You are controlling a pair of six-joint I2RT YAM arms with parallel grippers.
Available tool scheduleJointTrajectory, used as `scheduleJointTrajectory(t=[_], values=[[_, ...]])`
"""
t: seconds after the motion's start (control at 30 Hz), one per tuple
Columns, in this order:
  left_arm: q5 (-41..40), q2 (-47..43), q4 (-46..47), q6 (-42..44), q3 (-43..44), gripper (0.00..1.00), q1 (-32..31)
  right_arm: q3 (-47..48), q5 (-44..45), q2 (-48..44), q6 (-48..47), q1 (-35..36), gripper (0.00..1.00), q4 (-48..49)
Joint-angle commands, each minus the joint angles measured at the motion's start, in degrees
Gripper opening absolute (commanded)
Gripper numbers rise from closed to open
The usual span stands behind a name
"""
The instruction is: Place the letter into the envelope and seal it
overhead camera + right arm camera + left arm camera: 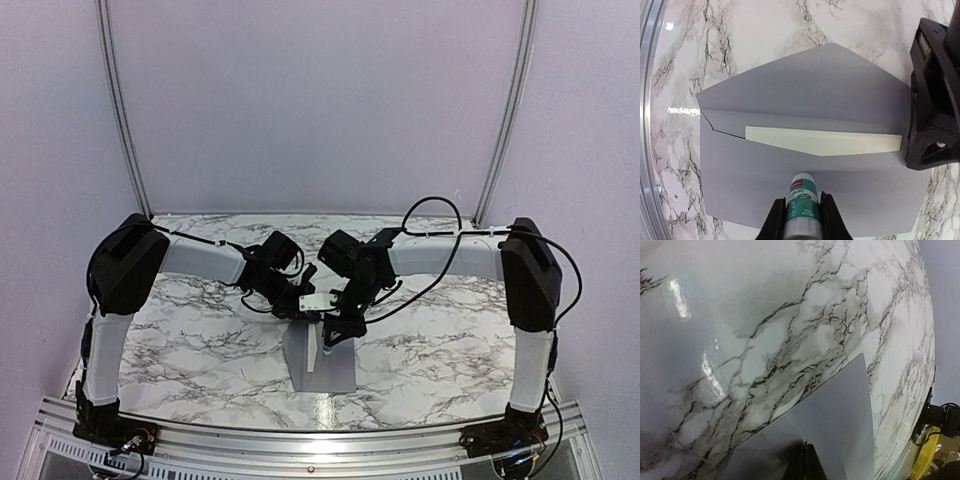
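The grey envelope [805,95] lies flat on the marble table with its flap open. An off-white strip of the letter [825,141] shows in the pocket's mouth. My right gripper [802,204] is shut on a small green-and-white tube [803,190], whose tip hangs over the pocket's front, just short of the letter. My left gripper [809,462] is shut, its fingertips down on the envelope [840,410] at one end, beside the flap fold. From above, both grippers meet over the envelope [335,375], the left gripper [300,308] next to the right gripper [335,330].
The marble table [200,340] stretches to both sides of the envelope. A metal rail [320,440] runs along the near edge between the arm bases. White walls close the back. The left arm's black body [935,100] stands at the envelope's right end in the right wrist view.
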Motion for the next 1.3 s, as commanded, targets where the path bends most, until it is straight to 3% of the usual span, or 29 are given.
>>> scheduleJointTrajectory(t=[0.0, 0.17, 0.37, 0.9, 1.27], values=[[-2.0, 2.8, -3.0, 0.1, -0.3, 0.00, 0.2, 0.0, 0.1, 0.3, 0.3, 1.1, 0.00, -2.8], [-1.5, 2.9, -3.0, 0.3, -0.2, 0.00, 0.2, 0.3, 8.0, 0.2, 2.7, 1.0, 0.00, 0.9], [-1.1, 2.8, -2.9, 0.5, -0.2, 0.00, 0.2, 2.6, 10.9, 1.1, 4.8, -0.1, 0.00, 2.3], [-1.2, 2.7, -2.9, 0.7, -0.4, 0.00, 0.2, 3.7, 6.7, 2.4, 4.5, -1.6, 0.00, 1.0], [-1.8, 2.7, -2.8, 0.3, -0.2, 0.00, 0.2, -0.8, 2.3, -1.5, 1.9, 0.4, 0.00, -2.2]])
